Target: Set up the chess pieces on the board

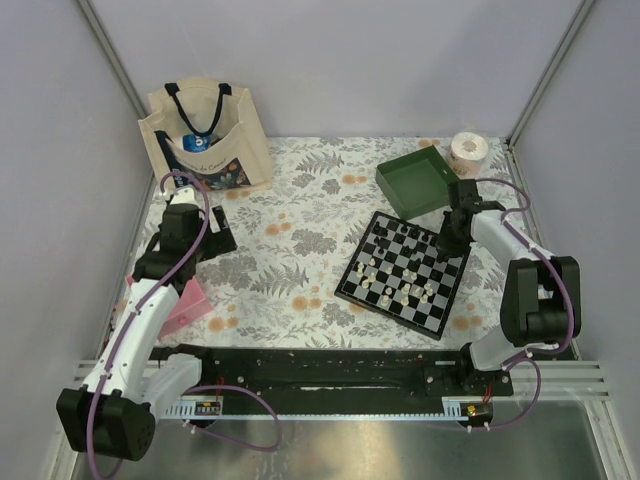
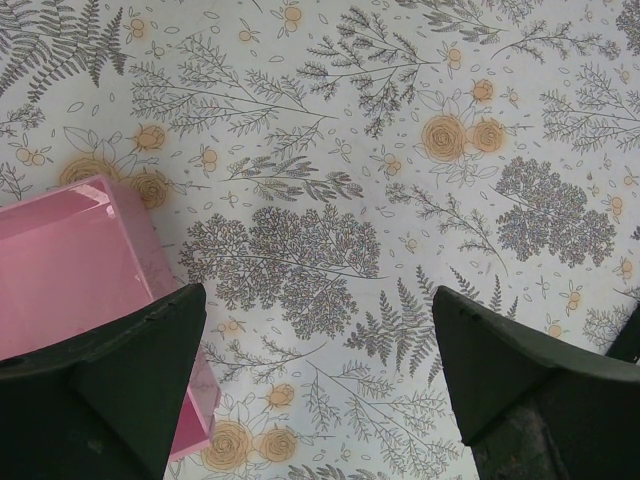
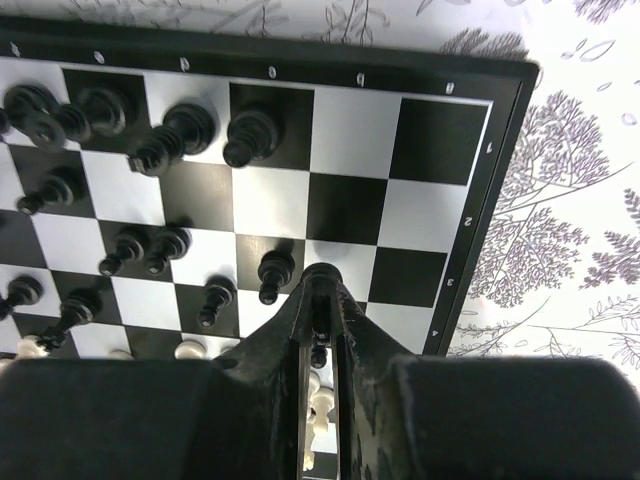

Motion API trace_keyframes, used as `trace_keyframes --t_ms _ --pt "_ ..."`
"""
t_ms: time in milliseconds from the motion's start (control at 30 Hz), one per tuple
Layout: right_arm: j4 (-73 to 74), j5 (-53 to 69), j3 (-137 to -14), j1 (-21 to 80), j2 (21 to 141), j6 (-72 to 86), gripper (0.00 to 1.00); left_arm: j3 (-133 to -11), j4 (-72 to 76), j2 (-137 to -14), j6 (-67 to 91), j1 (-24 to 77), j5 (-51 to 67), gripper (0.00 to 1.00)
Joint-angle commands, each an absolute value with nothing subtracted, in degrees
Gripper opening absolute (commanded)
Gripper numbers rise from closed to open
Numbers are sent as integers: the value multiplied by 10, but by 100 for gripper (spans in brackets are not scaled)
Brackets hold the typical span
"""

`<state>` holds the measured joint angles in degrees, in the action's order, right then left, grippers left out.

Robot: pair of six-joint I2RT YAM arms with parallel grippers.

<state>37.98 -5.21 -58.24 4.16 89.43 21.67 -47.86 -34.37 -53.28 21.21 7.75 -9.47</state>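
The right claw [image 3: 319,288], pressed together apparently on a black piece [image 3: 318,352] over the board [image 3: 483,200] beneath it, probably needs a straight lift next toward the vacant squares ahead.

Board [image 3: 355,205] blk-&-wht checks w/ blk border, carrying blk pieces [image 3: 251,136] & cream pieces [image 3: 190,349]; cloth [image 2: 330,130] wht w/ grey ferns & orange blooms; far-right tray [image 1: 418,178] dk green, near-left box [image 2: 60,260] pink, far-left tote [image 1: 240,135] cream w/ navy handles, roll [image 1: 468,150] tan-cream.
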Motion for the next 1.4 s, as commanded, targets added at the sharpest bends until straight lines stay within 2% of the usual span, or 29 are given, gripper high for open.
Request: trace_keyframes --t_ms 0,233,533,1367 --pt "382 -80 -633 32 894 216 16 -497 -330 -533 207 76 -85 99" --pt "389 -86 -689 11 942 218 16 -498 -330 -536 207 76 -83 99" --pt "375 -83 -700 4 986 215 17 -499 -330 -540 206 75 -83 99" --pt "341 -45 -679 -21 996 211 19 -504 -330 -553 204 76 -77 99"
